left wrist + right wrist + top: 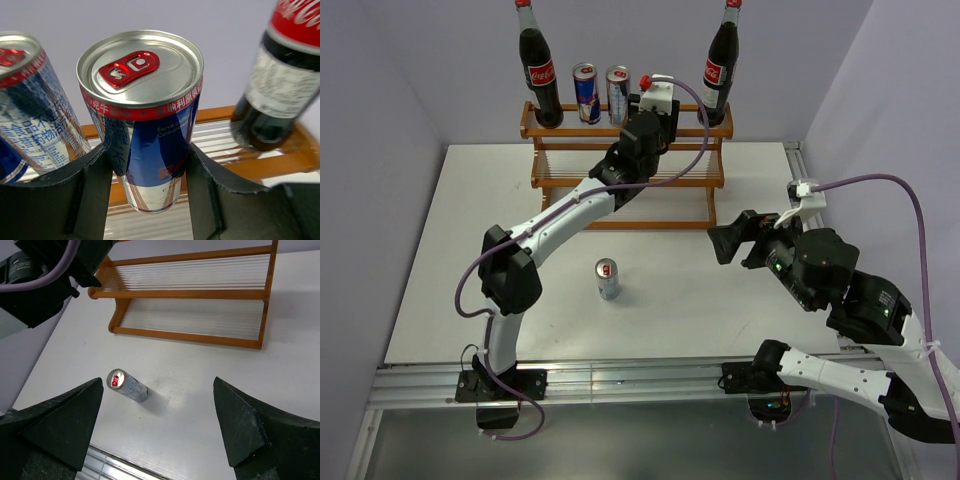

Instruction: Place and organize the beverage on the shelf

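Observation:
The shelf [620, 180] stands at the back of the table. Its top tier holds two cola bottles, one at the left end [540, 75] and one at the right end [720, 65], with two cans [585, 92] [618, 92] between them. My left gripper [650, 100] is shut on a third can [142, 75], upright over the top tier, beside a standing can [30, 110] and the right bottle [280, 90]. A fourth can [607, 278] stands on the table; it also shows in the right wrist view [127, 386]. My right gripper [735, 240] is open and empty above the table.
The shelf's two lower tiers [200, 292] hold nothing. My left arm [560, 215] stretches diagonally across the table to the shelf. A metal rail [620, 380] runs along the table's near edge. Walls close in the back and both sides.

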You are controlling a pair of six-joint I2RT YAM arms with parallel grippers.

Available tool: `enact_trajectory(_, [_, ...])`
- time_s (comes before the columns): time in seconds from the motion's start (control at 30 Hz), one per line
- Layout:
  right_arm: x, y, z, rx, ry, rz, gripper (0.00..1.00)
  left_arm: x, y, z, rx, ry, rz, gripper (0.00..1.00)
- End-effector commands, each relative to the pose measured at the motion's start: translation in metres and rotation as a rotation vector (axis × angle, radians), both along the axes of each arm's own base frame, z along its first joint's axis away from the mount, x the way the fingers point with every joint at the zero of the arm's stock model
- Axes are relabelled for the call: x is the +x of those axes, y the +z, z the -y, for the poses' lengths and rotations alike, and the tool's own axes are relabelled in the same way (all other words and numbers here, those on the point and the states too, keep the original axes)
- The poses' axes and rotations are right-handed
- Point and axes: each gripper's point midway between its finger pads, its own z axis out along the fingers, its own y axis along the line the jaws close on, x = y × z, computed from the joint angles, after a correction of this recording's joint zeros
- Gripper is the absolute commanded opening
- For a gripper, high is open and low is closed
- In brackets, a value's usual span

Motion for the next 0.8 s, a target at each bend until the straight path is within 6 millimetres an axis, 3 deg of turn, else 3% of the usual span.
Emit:
enact_trajectory(0.0, [0.007, 0.002, -0.002, 0.011, -0.023, 0.019, 0.98, 0.007, 0.047, -0.011, -0.07, 0.014, 0.105, 0.0])
enact_trajectory(0.33, [0.008, -0.003, -0.009, 0.013, -0.006, 0.008, 0.98, 0.033, 0.027, -0.012, -0.089, 0.007, 0.074, 0.0])
enact_trajectory(0.77, [0.009, -0.002, -0.018, 0.024, 0.023, 0.006, 0.97, 0.038, 0.01, -0.025, -0.014, 0.053, 0.058, 0.0])
